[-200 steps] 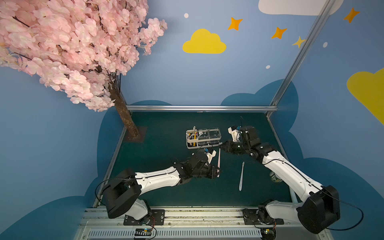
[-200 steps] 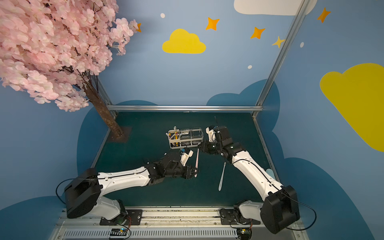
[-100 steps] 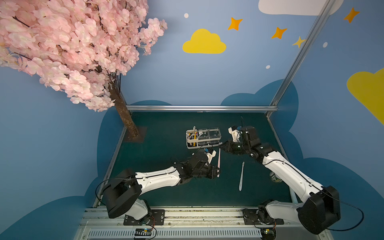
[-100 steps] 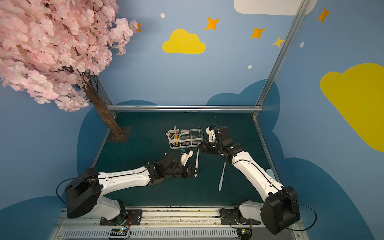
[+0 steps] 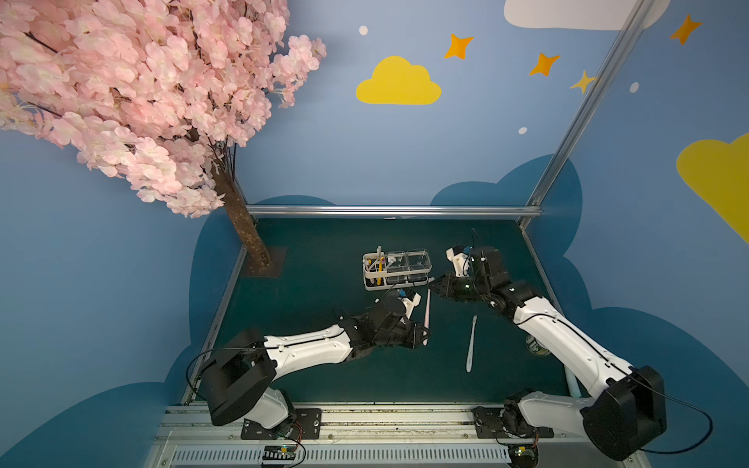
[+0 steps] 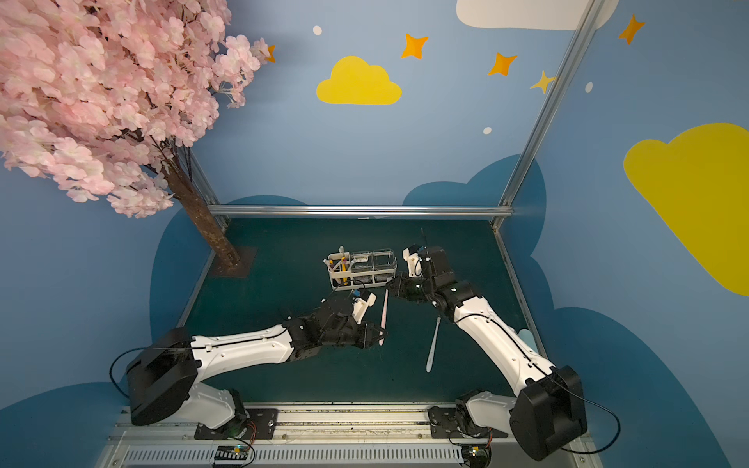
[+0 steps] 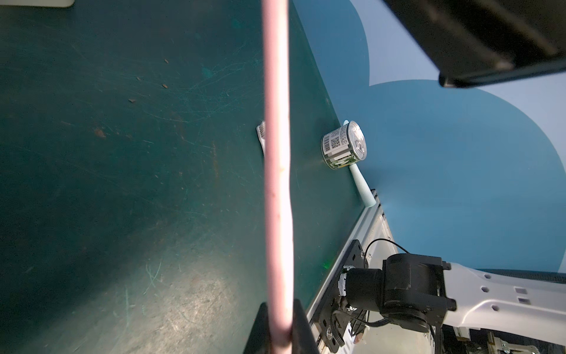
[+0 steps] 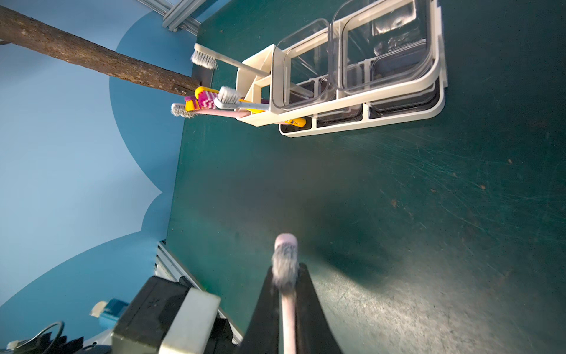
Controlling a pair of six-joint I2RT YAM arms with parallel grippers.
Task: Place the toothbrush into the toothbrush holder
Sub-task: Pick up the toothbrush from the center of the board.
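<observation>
My right gripper [image 8: 286, 294] is clamped on the pink toothbrush [image 8: 284, 260] at its bristle end; my left gripper [image 7: 280, 325] is closed on the handle's other end, the brush spanning between them. The toothbrush holder [image 8: 352, 101] stands near the right gripper but apart, four other brushes [image 8: 208, 98] in its slot section.

open: mat [image 5: 316, 259] left of toothbrush holder [image 5: 395, 287] | obstacle: loose white toothbrush [image 5: 471, 344]
</observation>
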